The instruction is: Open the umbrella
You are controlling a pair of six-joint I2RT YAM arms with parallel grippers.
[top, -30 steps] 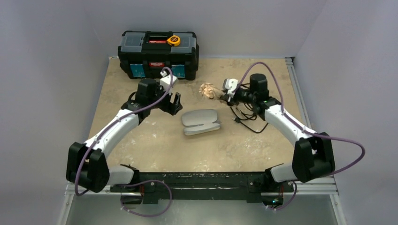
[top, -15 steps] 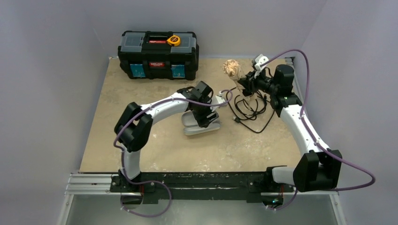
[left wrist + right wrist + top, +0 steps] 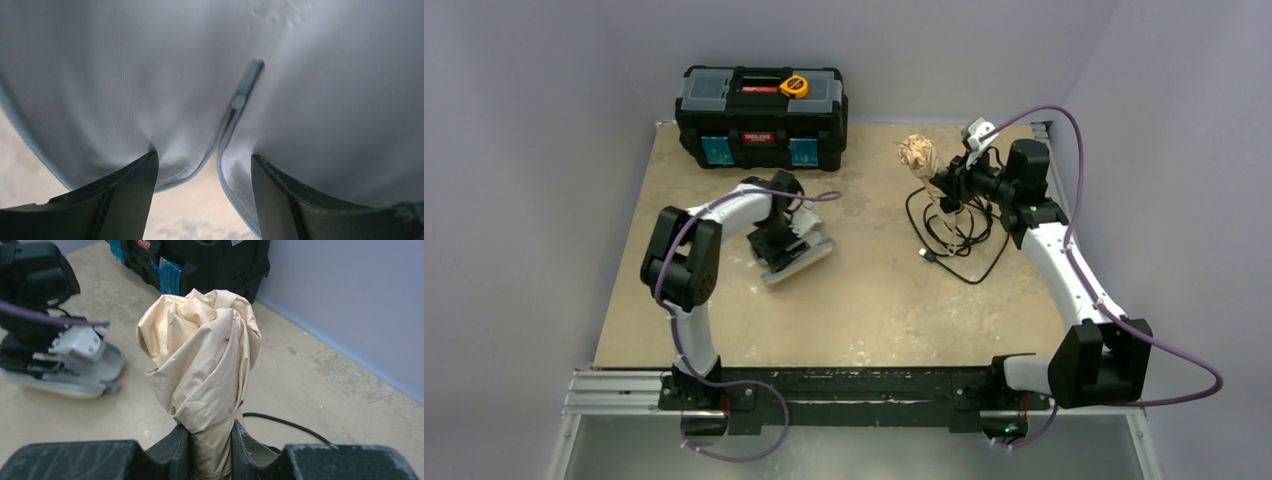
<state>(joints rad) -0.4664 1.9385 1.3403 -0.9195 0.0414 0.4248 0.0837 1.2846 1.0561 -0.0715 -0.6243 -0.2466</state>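
Since a moment ago, the left gripper [image 3: 203,159] has slid the grey pouch [image 3: 802,257] to the left side of the table [image 3: 874,310]. Its fingers are spread apart and press on the pouch. The right gripper [image 3: 210,435] is closed tight on the umbrella [image 3: 202,355]. It holds the folded bundle up near the black cable [image 3: 954,238], far right.
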